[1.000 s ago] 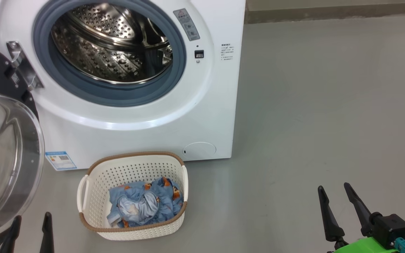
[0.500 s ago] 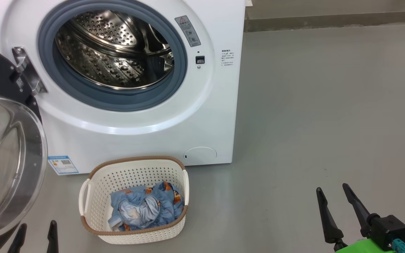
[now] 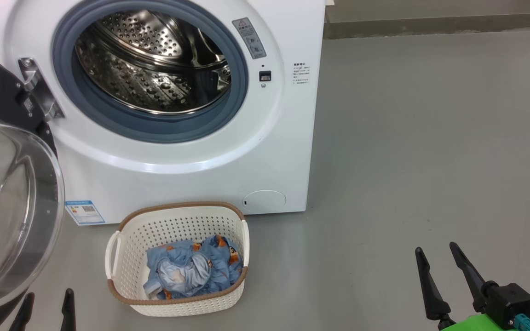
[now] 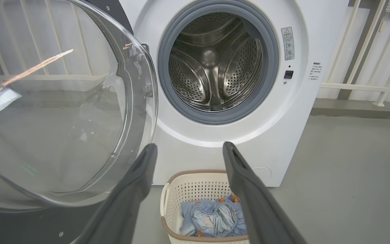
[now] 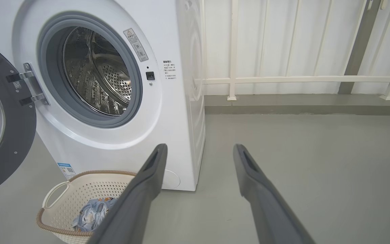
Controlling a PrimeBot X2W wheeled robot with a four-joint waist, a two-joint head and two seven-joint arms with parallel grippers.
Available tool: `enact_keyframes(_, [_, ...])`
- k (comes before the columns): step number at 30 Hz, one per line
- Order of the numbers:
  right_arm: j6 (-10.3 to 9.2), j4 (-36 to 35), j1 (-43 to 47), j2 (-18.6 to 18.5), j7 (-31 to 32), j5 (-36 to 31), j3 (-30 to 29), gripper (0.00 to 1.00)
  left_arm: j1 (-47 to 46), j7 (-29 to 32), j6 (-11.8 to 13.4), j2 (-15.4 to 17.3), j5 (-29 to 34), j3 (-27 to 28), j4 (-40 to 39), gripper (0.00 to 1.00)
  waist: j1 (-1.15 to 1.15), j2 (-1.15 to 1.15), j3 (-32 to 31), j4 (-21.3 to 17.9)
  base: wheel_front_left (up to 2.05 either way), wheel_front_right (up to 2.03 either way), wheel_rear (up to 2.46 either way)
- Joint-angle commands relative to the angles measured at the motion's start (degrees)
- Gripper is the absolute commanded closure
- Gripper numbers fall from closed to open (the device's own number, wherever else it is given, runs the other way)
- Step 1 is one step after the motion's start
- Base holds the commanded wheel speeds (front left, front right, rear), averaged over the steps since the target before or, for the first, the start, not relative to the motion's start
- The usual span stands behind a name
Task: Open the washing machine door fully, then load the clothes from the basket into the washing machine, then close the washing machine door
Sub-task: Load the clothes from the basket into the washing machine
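The white washing machine (image 3: 191, 179) stands at the upper left, its steel drum (image 3: 152, 59) showing bare metal behind the grey gasket. Its round glass door (image 3: 7, 202) hangs swung out on the hinge at the left. On the floor before the machine sits the cream basket (image 3: 127, 239), holding blue printed clothes (image 3: 193, 271). My left gripper (image 3: 46, 295) is open at the bottom left, just under the door and left of the basket. My right gripper (image 3: 437, 250) is open at the lower right, far from the basket. The left wrist view looks over the basket (image 4: 181, 189) into the drum (image 4: 215, 61).
Grey floor (image 3: 430, 138) stretches right of the machine. A low ledge (image 3: 440, 20) runs along the back, with white railings (image 5: 300, 79) above it. A small blue label (image 3: 84, 211) sits on the machine's lower front.
The head view has shifted slightly, moving the whole scene. The left gripper sits lower in that view than one second ago. Basket, clothes and door look unmoved.
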Motion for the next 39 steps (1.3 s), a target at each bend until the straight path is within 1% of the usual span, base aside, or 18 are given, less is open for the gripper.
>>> enact_keyframes(1, [0.35,-1.19,-0.96,-0.29,-0.43,0.22,1.33,0.0,-1.59,-0.32,-0.11,1.13,0.65,2.38,-0.96,0.0,0.0,0.0,0.06,0.05,0.13,-0.11,-0.02])
enact_keyframes(10, [0.35,-1.32,-1.09,-0.29,-0.43,0.54,1.73,0.0,-2.18,-0.32,-0.11,1.16,0.07,2.63,-0.32,0.0,0.0,0.0,0.33,0.25,0.8,-0.8,0.0])
enact_keyframes(17, [0.35,-1.44,-1.05,-0.29,-0.43,0.6,1.73,0.0,-2.49,-0.32,-0.11,1.19,-0.28,3.1,-0.12,0.0,0.0,0.0,0.59,0.3,1.84,-1.84,0.0])
enact_keyframes(26, [0.35,-1.77,-1.06,-0.29,-0.43,0.86,1.53,0.0,-3.07,-0.32,-0.11,0.15,0.71,5.39,-1.27,0.0,0.0,0.0,1.27,0.4,1.68,-1.68,0.0])
enact_keyframes(32, [0.35,-1.71,-1.09,-0.29,-0.43,0.94,1.52,0.0,-3.03,-0.32,-0.11,-0.04,0.81,5.53,-0.94,0.0,0.0,0.0,1.55,0.42,0.68,-0.68,0.0])
enact_keyframes(39, [0.35,-1.62,-1.13,-0.29,-0.43,0.94,1.56,0.0,-2.85,-0.32,-0.11,0.05,-0.13,4.81,-0.58,0.0,0.0,0.0,1.57,0.36,0.04,-0.04,0.0])
